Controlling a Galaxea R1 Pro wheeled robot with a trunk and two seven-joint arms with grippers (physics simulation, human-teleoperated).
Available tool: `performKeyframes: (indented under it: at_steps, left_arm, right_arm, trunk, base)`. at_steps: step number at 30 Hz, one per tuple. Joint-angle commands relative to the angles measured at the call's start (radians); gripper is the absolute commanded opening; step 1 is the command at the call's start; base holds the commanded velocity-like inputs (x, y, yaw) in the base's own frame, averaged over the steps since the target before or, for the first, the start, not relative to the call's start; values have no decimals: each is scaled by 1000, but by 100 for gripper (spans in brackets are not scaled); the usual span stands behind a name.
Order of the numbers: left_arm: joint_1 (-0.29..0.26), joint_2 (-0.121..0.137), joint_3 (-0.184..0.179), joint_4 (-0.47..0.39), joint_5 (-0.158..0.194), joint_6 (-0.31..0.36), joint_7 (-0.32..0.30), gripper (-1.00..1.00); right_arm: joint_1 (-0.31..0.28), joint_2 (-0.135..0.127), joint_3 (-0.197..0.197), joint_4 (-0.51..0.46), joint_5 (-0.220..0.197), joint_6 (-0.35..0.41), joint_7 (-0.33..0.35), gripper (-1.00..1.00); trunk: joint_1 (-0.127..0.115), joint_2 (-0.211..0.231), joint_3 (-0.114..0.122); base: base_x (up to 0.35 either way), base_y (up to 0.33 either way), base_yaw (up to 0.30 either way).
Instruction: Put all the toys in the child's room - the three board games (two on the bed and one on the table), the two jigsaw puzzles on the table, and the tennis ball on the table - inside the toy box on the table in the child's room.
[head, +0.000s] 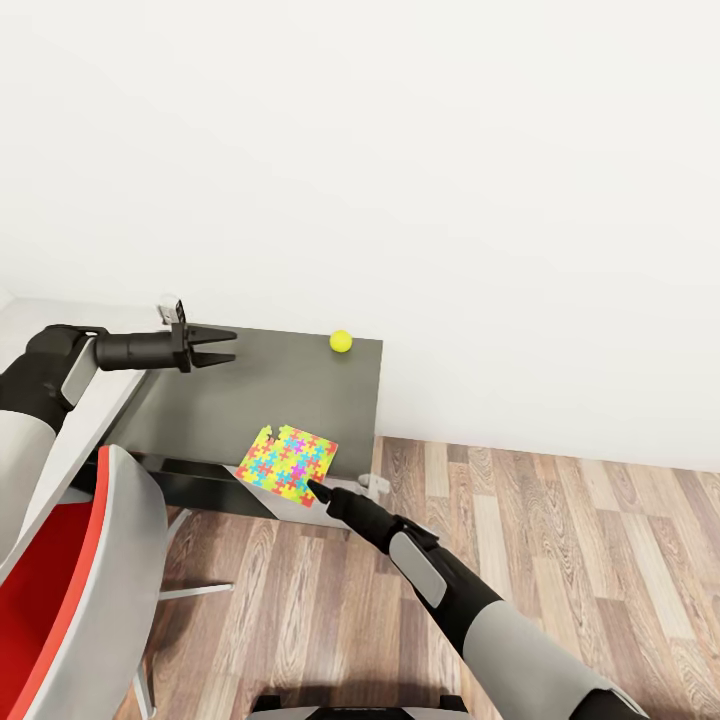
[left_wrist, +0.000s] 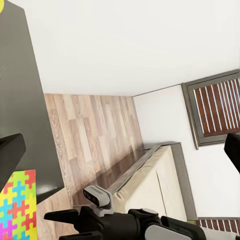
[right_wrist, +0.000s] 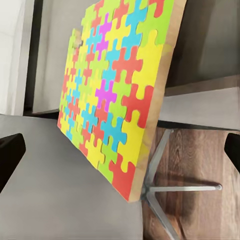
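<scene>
Our left arm reaches out level from the left, wrist straight, and our left gripper (head: 222, 347) points right above the dark surface's left part with its jaws apart, empty. Our right arm stretches forward from the lower right, forearm angled up-left, our right gripper (head: 318, 489) at the surface's front edge, jaws spread.

The jigsaw puzzle (right_wrist: 112, 85) has a smooth printed top in bright colours and a plain wood-like edge. The dark table top (head: 290, 390) looks matt and smooth. The floor (head: 560, 530) is wood plank with visible grain. The tennis ball (head: 341, 341) looks bright yellow. The chair (head: 90, 590) has a red seat, a grey plastic-looking shell and shiny metal legs (right_wrist: 170, 187). The wall (head: 400, 150) is flat matt white.
</scene>
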Motion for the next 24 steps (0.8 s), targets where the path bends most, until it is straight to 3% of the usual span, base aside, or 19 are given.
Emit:
performKeyframes:
  at_steps: [1,24]
  left_arm:
    - [-1,1,-5,0,3,9,-4,100]
    - [-1,1,-4,0,2,9,-4,100]
  right_arm:
    - [-1,0,1,1,-10,4,1,100]
    - [-1,1,-2,3,-10,4,2,100]
  trunk:
    - [1,-2,-1]
    - [1,-2,-1]
  base:
    - [0,0,0]
    - [0,16,0]
